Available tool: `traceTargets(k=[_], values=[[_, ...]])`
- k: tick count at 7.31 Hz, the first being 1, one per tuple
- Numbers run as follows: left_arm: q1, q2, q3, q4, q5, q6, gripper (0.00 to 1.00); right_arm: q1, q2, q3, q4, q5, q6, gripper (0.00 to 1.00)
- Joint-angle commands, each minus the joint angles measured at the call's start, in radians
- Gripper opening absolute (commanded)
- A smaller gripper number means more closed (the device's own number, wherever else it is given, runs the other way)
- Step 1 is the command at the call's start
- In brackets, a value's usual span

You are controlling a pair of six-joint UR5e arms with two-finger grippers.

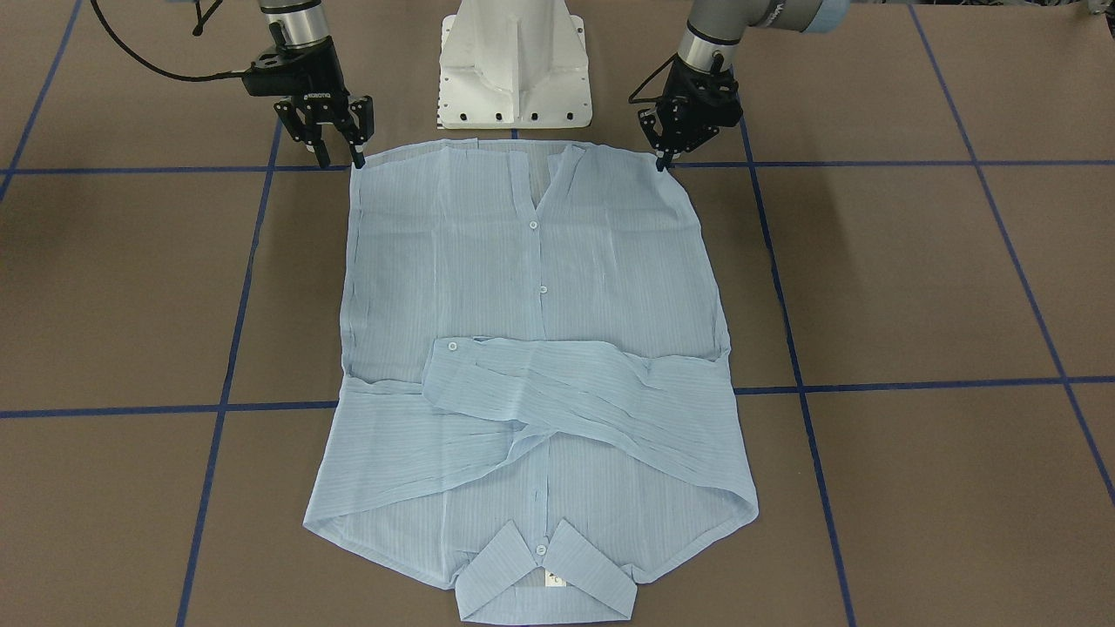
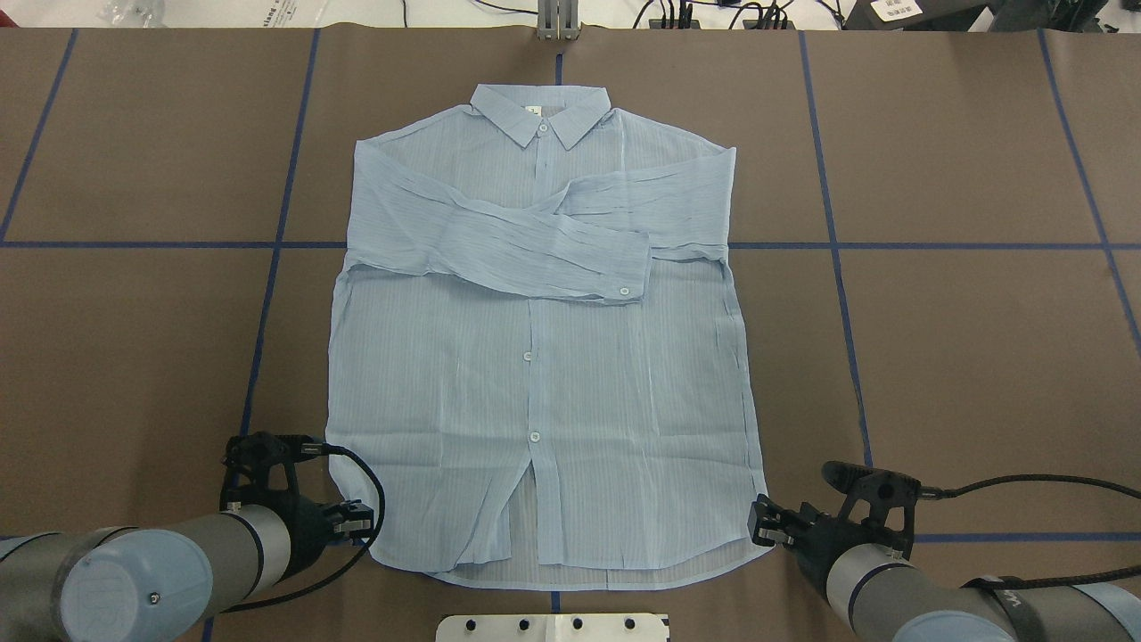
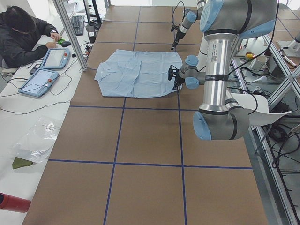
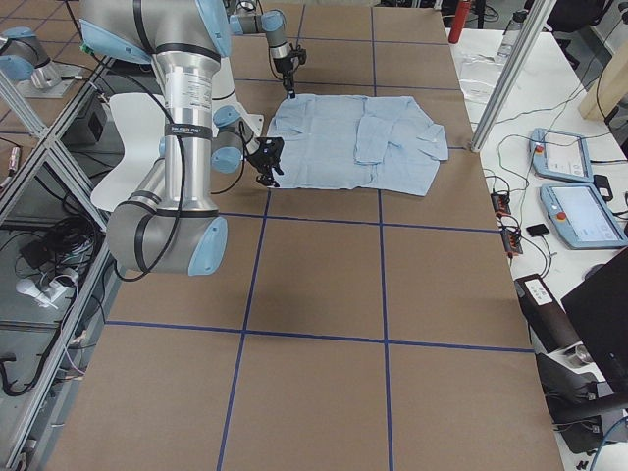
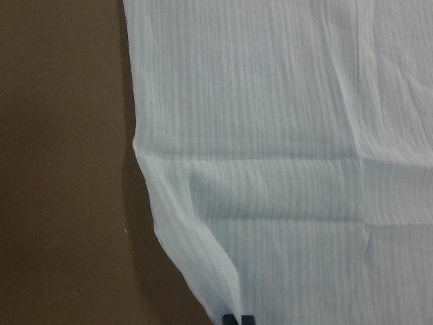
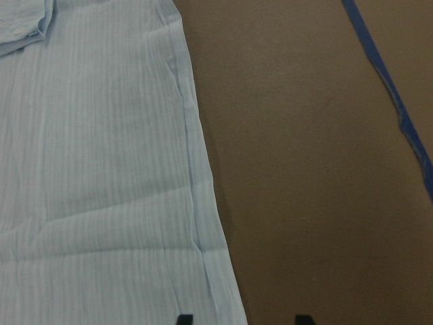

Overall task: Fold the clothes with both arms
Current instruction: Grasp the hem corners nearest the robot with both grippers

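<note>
Pinched between the closed fingers of the left gripper (image 1: 666, 159) is one hem corner of the shirt (image 2: 535, 357). In the left wrist view the two fingertips (image 5: 231, 318) are seen pressed together on the fabric edge. The right gripper (image 1: 340, 159) is about half open and closing at the other hem corner. Its fingertips (image 6: 184, 319) are set apart with the shirt's side edge lying between them, and nothing is clamped.

The brown desk (image 2: 963, 357) is crossed by blue tape lines (image 2: 276, 267). The shirt is spread flat and front up at the middle of the desk's width, with its hem toward the robot-side edge and its collar toward the operators' edge.

The left arm (image 2: 160, 562) is brought in low from the left end of the robot-side edge, and the right arm (image 2: 936, 615) from the right end. Each forearm is laid nearly along that edge, pointing inward, and each wrist is bent so that the gripper points down at the desk. The left gripper is tipped slightly toward the shirt. A white pedestal base (image 1: 514, 65) is seen between the two arms at the robot-side edge.

The sleeves (image 2: 535, 245) are folded across the chest, the one from the desk's left side lying uppermost. The pointed collar (image 2: 541, 111) is buttoned and lies flat. Small white buttons (image 2: 535, 436) are seen down the front placket, which gapes a little at the hem.
</note>
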State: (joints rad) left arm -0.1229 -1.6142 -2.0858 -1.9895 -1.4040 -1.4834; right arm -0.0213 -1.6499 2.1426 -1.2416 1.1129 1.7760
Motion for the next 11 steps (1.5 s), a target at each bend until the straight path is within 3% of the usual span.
traceTargets(k=[1, 4, 6, 11], values=[[0.0, -0.001, 0.0, 0.0, 0.008, 0.002, 0.0, -0.011, 0.013, -0.023, -0.001, -0.002, 0.002, 0.55], [0.0, -0.003, -0.008, 0.0, 0.008, 0.002, 0.0, -0.035, 0.036, -0.038, -0.013, -0.016, 0.002, 0.48], [-0.001, -0.003, -0.01, 0.0, 0.007, 0.002, 0.0, -0.04, 0.038, -0.044, -0.013, -0.016, 0.002, 0.37], [-0.003, -0.003, -0.01, -0.002, 0.007, 0.002, 0.0, -0.055, 0.038, -0.053, -0.015, -0.024, 0.002, 0.34]])
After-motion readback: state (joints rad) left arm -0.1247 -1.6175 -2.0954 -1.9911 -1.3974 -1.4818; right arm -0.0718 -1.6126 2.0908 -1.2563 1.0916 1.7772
